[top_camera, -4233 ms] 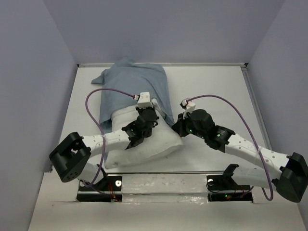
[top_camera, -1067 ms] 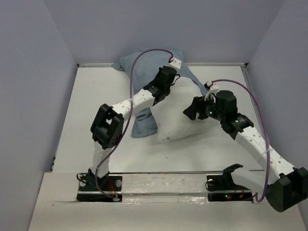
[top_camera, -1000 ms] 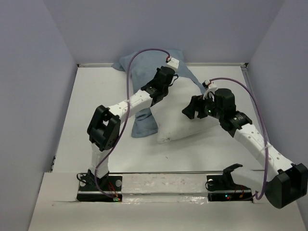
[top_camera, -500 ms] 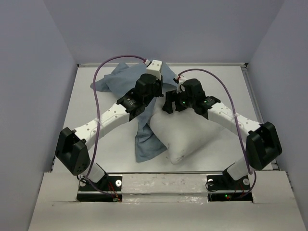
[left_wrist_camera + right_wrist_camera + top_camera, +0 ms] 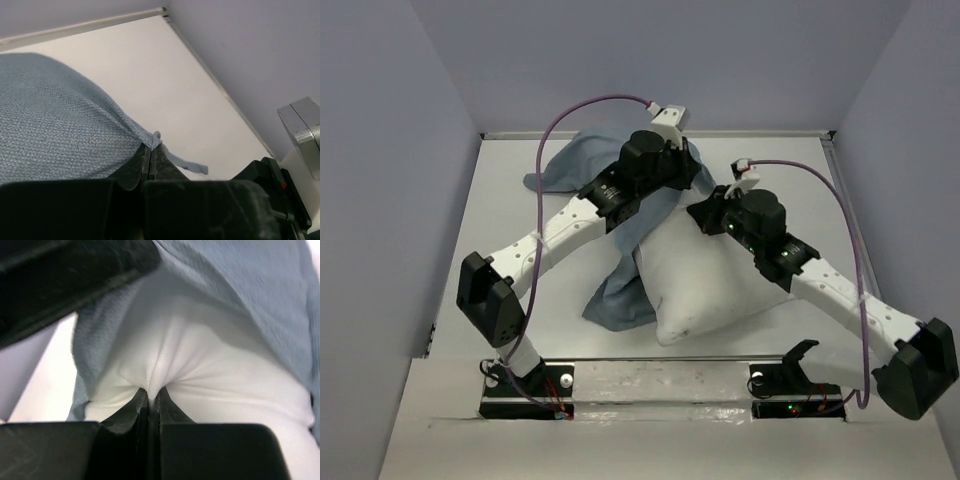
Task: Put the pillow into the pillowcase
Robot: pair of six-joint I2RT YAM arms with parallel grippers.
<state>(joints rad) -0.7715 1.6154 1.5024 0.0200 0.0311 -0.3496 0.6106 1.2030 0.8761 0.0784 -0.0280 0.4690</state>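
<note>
- White table (image 5: 790, 165) is lying between lilac walls, carrying the pillow (image 5: 710, 285) near its middle.
- Over the pillow's far end the pillowcase (image 5: 575, 165) is draping, trailing along its left side.
- Meanwhile the left gripper (image 5: 150, 156) is pinching the pillowcase's edge, jaws closed.
- Opposite, the right gripper (image 5: 150, 399) is clamping a pillow fold, jaws closed.
</note>
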